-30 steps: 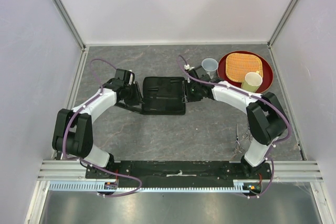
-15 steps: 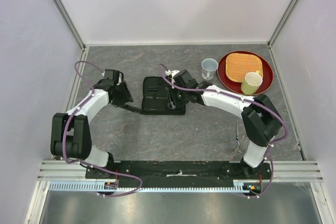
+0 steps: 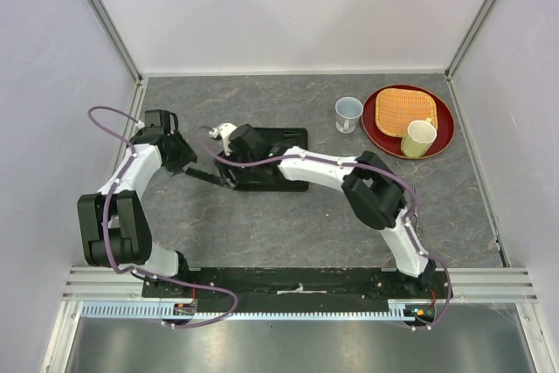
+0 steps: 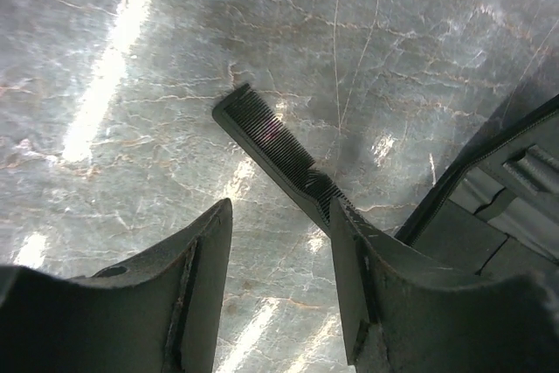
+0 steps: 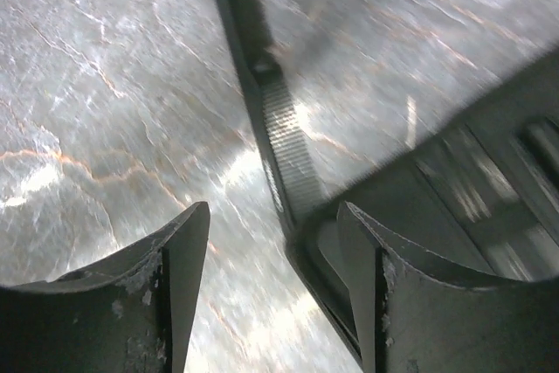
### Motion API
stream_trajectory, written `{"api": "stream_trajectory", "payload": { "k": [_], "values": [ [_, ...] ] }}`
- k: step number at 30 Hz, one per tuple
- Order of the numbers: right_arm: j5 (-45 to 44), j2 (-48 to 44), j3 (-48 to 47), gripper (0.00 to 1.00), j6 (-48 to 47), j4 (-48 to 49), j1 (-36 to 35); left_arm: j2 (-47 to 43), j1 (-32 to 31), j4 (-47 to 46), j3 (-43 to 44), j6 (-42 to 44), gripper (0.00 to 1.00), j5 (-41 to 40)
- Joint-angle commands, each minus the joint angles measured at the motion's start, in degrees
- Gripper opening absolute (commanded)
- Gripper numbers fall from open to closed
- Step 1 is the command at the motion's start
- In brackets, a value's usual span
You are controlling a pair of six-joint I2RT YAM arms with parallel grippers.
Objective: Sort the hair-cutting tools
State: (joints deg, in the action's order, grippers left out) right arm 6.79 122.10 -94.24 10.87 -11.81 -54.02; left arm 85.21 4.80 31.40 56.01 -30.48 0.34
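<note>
A slim black comb [image 4: 278, 148] lies flat on the grey stone table, one end touching the left edge of the flat black folding case [image 4: 511, 189]. In the top view the comb [image 3: 206, 177] sits between both grippers. My left gripper [image 4: 281, 207] is open just left of the comb, with nothing between its fingers [image 4: 203, 279]. My right gripper [image 5: 273, 209] has reached over the case [image 3: 272, 160] and hangs open above the comb [image 5: 285, 141] where it meets the case's corner [image 5: 454, 189]. From above, the left gripper [image 3: 185, 164] and the right gripper [image 3: 229, 166] are close together.
A clear plastic cup [image 3: 348, 113] stands at the back right. Beside it a red round tray [image 3: 441, 111] holds an orange woven mat [image 3: 403, 109] and a pale yellow cup [image 3: 419, 137]. White walls close in the table on three sides.
The right arm has swung left across the case to the comb's end, and its jaws have widened. The left arm has drawn back to the left with its jaws opened.
</note>
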Motion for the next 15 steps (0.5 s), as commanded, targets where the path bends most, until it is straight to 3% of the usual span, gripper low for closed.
{"api": "stream_trajectory", "payload": {
  "k": [1,5,15],
  "values": [
    [-3.0,6.6,-8.3,0.7,-4.5,2.5,-2.2,-4.0,0.9,2.9,3.5,-4.1,0.56,-5.8],
    [-5.3,11.4,-13.0,0.74,-5.8,2.7,-2.8,-5.9,1.1,2.1,1.4,-5.6,0.56,-4.6],
    [-4.9,17.4,-16.5,0.7,-4.9,-2.1,-4.0,-7.3,2.1,1.7,-3.5,-7.7,0.58,-3.4]
  ]
}}
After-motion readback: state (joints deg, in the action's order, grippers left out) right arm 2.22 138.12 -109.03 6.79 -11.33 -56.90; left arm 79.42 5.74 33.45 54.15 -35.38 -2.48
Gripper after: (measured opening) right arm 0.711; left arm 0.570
